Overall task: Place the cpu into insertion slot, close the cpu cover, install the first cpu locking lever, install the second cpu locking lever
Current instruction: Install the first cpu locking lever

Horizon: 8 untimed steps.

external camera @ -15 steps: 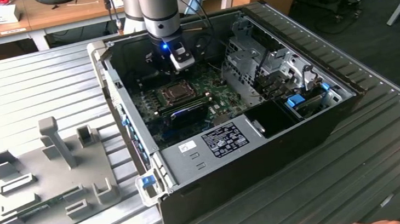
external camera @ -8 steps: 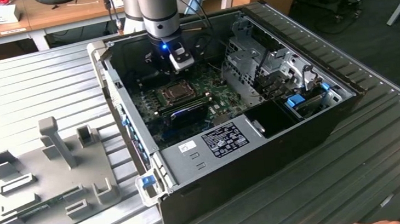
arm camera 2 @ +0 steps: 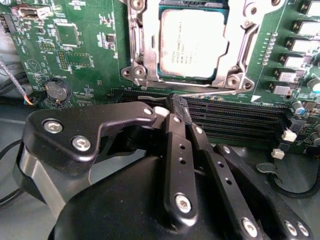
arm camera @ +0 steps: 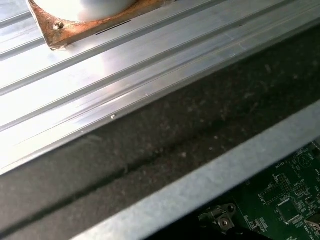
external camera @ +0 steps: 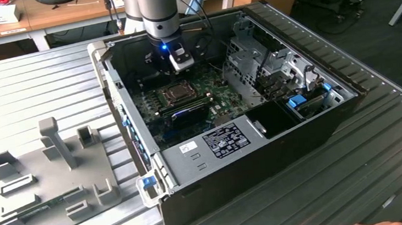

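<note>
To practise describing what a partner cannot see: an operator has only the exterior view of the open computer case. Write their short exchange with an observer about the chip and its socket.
Operator: Is the chip in the socket?
Observer: Yes. The second wrist view shows its grey top lying flat inside the socket.
Operator: And the metal cover?
Observer: Its frame appears to lie down around the chip, with the grey top showing through the window.
Operator: Where is the gripper?
Observer: Its fingertips are together beside the thin wire lever along the socket's edge. I cannot tell whether they touch it.
</note>
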Each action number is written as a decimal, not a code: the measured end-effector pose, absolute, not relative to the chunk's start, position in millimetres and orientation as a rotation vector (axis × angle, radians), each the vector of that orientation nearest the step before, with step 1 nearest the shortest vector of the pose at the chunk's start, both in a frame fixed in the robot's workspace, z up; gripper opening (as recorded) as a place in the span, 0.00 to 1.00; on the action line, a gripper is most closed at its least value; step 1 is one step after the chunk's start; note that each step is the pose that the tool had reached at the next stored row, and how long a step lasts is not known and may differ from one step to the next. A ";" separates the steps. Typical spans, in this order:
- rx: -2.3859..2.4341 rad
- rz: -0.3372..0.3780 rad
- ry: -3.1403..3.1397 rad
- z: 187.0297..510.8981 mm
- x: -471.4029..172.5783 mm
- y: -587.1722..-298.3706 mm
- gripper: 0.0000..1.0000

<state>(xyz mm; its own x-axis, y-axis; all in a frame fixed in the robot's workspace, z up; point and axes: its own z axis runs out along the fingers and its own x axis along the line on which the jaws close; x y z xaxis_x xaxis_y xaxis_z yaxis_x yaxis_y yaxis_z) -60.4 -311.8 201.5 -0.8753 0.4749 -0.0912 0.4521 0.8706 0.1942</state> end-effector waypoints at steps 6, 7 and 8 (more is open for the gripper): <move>0.723 0.253 2.903 199.9 -60.4 -311.8 0.11; 0.723 0.253 2.903 199.6 -60.4 -311.8 0.11; 0.722 0.253 2.902 199.3 -60.4 -311.8 0.11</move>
